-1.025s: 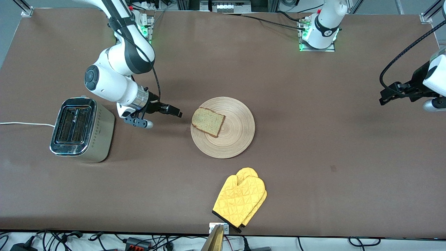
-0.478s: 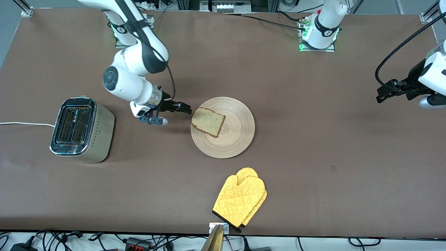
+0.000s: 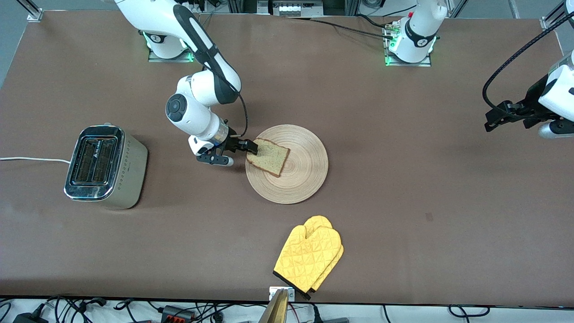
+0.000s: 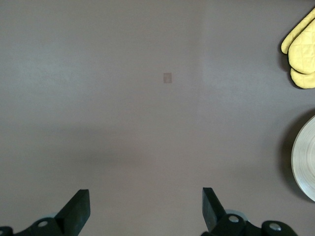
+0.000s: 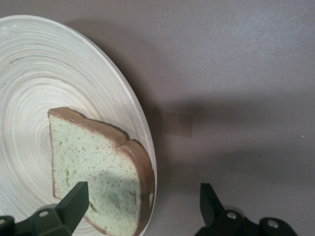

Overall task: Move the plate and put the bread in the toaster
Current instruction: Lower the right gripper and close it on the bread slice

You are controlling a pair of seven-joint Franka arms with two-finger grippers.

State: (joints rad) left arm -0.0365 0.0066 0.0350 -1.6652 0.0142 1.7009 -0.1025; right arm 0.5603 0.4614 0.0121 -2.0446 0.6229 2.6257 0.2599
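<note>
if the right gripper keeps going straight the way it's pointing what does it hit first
Most likely the bread: the right gripper, open, points at its edge overhanging the plate. Whether one finger would catch the plate's rim is unclear.

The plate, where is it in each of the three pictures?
Front view: the plate lies mid-table, the bread on it, the right gripper at its edge.
Left wrist view: only a sliver of its rim shows.
Right wrist view: it fills much of the picture, under the bread.
Shared landmark: the yellow oven mitt, in the front and left wrist views.
</note>
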